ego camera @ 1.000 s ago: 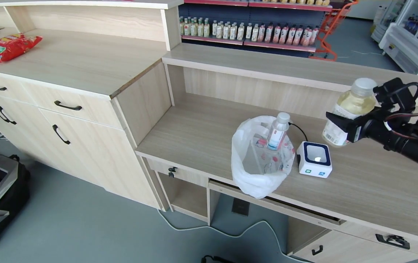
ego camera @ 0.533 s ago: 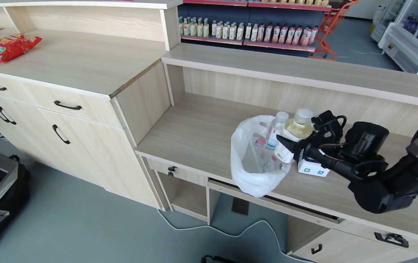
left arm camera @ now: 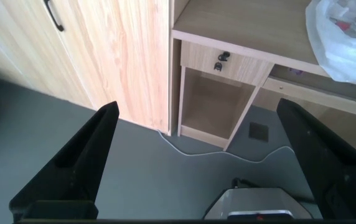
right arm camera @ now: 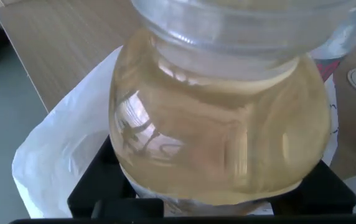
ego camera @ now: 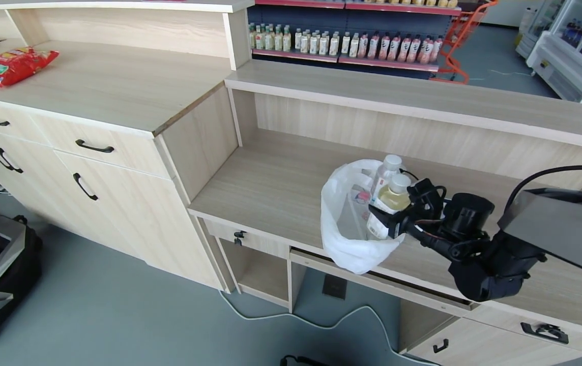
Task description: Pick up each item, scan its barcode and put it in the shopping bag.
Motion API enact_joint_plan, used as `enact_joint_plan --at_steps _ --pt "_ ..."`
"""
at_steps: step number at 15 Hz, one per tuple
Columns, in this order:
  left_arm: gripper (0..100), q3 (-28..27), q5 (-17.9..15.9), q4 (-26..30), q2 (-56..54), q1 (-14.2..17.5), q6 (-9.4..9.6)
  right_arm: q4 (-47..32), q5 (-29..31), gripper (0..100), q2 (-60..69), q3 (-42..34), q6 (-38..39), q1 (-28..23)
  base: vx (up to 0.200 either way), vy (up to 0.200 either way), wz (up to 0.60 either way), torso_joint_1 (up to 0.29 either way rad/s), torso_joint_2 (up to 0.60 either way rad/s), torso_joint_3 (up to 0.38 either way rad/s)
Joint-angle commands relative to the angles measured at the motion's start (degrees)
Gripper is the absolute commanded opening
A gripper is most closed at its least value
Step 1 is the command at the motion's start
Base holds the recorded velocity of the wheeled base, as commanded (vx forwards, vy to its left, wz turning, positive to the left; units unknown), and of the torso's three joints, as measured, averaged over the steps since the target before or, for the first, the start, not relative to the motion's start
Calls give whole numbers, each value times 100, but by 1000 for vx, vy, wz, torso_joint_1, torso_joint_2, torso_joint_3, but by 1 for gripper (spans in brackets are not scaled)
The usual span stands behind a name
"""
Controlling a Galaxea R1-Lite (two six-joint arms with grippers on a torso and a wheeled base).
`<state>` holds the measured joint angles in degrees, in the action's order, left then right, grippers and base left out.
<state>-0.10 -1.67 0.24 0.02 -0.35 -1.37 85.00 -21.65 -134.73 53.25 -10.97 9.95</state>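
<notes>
From the head: the right gripper (ego camera: 387, 219) was clamped on the clear plastic bottle of yellow drink (ego camera: 388, 199), at the mouth of the white plastic shopping bag (ego camera: 339, 229) just below it. A pink-labelled clear bottle (ego camera: 386, 172) already stood inside, just beyond.

Left wrist: the left gripper (left arm camera: 198, 112) gaped wide and empty, the bag well off.

Right wrist: the yellow bottle sat between the jaws over the bag; only its release seemed left.

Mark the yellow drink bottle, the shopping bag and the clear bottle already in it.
yellow drink bottle (ego camera: 390, 198): head view, yellow shoulder under the cap.
shopping bag (ego camera: 330, 221): head view, white outer wall on its left side.
clear bottle (ego camera: 384, 175): head view, shoulder below its cap.
</notes>
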Motion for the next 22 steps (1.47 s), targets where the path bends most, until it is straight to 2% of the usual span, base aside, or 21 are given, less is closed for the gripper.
enact_joint_plan --at_steps 1,8,9,12,14,16,18,22 --pt "100 1 0 2 -2 0 -4 7 -6 0 -554 406 -1 -19 0 0 0 0 0 0" --pt "100 1 0 2 -2 0 -4 -37 -15 0 -994 766 -10 -2 0 0 0 0 0 0" --pt "100 1 0 2 -2 0 -4 -37 -6 100 -1003 766 -10 -2 0 0 0 0 0 0" --pt "100 1 0 2 -2 0 -4 -98 -6 100 -774 696 7 7 0 0 0 0 0 0" --pt "100 1 0 2 -2 0 -4 -669 -15 100 52 362 51 7 0 0 0 0 0 0" --pt "100 1 0 2 -2 0 -4 -1276 -6 100 1291 -254 218 -72 0 0 0 0 0 0" --pt "100 1 0 2 -2 0 -4 -1707 3 100 2408 -974 157 -362 0 0 0 0 0 0" --pt "100 1 0 2 -2 0 -4 -1768 3 100 4148 -2416 -168 -1135 0 0 0 0 0 0"
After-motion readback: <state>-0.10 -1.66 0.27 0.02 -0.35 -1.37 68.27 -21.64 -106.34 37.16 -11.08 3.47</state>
